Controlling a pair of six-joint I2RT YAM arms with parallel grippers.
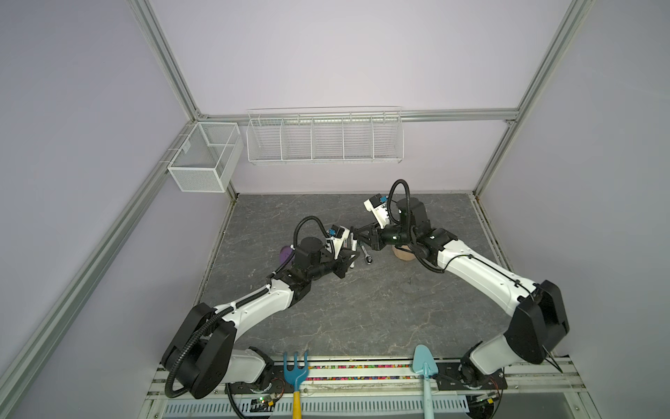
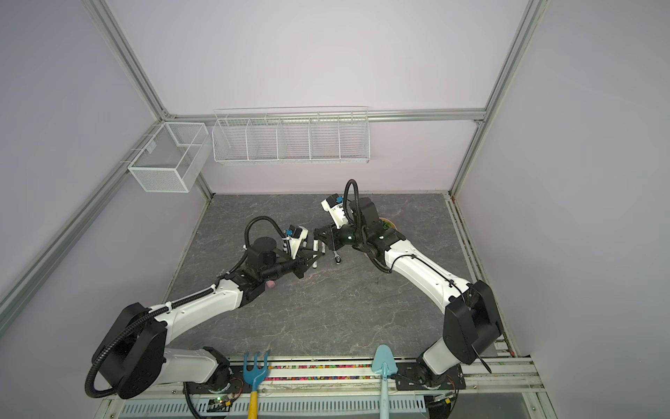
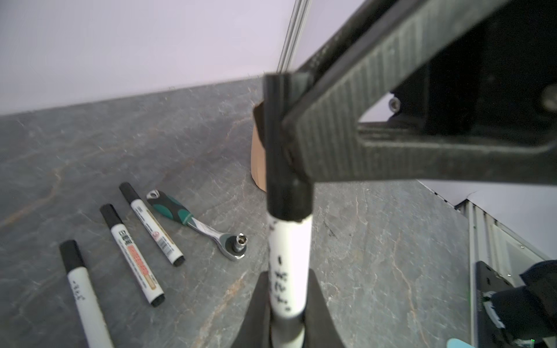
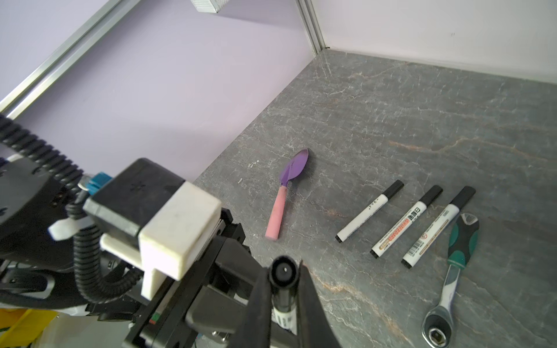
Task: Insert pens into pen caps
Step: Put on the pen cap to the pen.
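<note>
The left gripper (image 3: 286, 283) clamps the pen (image 3: 291, 247); just ahead, the right gripper (image 4: 284, 274) pinches the cap (image 3: 281, 168). Push straight, axes aligned.

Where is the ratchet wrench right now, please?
In the right wrist view the ratchet wrench lies flat near the middle of the table, beside the last of three capped pens in a row.

The tabletop (image 4: 422, 120) looks like matt grey veined stone. The pens (image 3: 134, 259) have smooth white plastic barrels, and the ratchet wrench (image 3: 196, 224) is pretty shiny chrome metal with a rubbery green-black handle.
</note>
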